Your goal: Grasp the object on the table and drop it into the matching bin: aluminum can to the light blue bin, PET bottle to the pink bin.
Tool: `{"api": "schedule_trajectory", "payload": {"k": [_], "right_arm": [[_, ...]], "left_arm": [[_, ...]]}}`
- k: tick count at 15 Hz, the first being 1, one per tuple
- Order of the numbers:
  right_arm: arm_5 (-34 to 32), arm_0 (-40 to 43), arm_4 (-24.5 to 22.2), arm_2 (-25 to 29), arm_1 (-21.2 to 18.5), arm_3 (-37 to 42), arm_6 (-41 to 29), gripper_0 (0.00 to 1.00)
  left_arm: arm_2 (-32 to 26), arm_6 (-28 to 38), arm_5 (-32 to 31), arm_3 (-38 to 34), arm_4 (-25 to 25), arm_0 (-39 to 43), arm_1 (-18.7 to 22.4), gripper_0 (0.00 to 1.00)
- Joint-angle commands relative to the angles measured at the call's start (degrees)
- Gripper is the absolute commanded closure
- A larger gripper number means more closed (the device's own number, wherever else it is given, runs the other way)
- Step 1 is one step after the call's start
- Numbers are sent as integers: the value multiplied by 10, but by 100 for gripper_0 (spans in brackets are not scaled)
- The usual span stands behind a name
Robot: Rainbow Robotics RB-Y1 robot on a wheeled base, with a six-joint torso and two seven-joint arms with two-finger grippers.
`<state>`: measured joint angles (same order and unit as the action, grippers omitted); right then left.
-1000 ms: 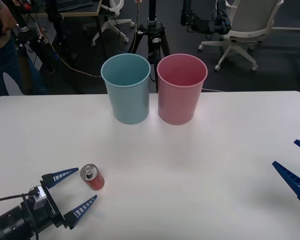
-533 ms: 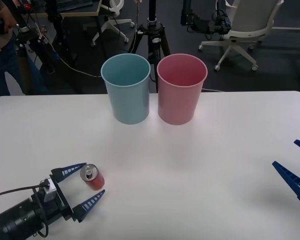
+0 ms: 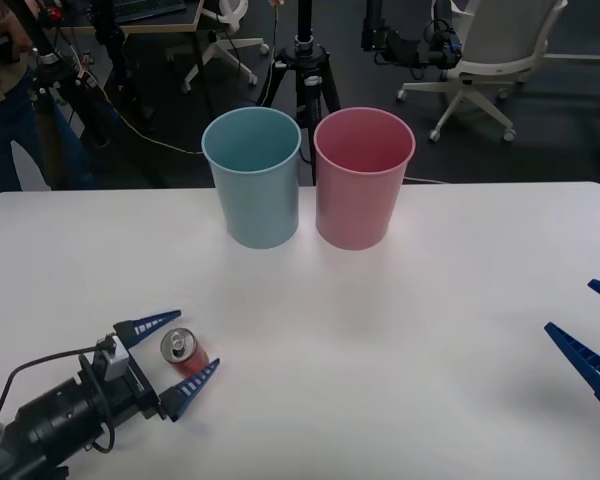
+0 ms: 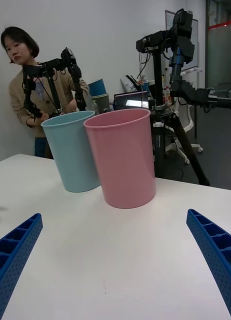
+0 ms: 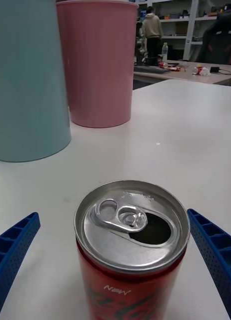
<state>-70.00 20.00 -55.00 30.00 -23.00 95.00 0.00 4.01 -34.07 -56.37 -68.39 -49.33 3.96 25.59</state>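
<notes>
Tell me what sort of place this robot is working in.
Probably a robotics lab or office workshop: a camera tripod and a wheeled office chair stand behind the white table, and desks with equipment sit farther back.

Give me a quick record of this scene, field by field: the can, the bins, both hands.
can: red aluminum can, upright on the table, already opened
left hand: open, one finger on each side of the can, not closed on it
right hand: open, low over the table's right edge, idle
light blue bin: upright at the far side, left of the pink one
pink bin: upright beside it
target: light blue bin
</notes>
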Motion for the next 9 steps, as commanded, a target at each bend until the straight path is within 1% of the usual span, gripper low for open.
{"api": "schedule_trajectory", "payload": {"k": [1, 2, 3, 4, 5, 9], "right_arm": [[0, 0, 0, 0, 0, 0, 0, 0], [0, 0, 0, 0, 0, 0, 0, 0], [0, 0, 0, 0, 0, 0, 0, 0], [0, 0, 0, 0, 0, 0, 0, 0], [0, 0, 0, 0, 0, 0, 0, 0], [0, 0, 0, 0, 0, 0, 0, 0]], "left_arm": [[0, 9, 2, -1, -1, -2, 1, 26], [0, 12, 2, 0, -1, -2, 1, 59], [0, 16, 2, 0, -1, -3, 1, 85], [0, 21, 2, 0, -1, -3, 1, 95], [0, 23, 2, 0, -1, -3, 1, 99], [0, 36, 2, -1, -1, -3, 1, 100]]}}
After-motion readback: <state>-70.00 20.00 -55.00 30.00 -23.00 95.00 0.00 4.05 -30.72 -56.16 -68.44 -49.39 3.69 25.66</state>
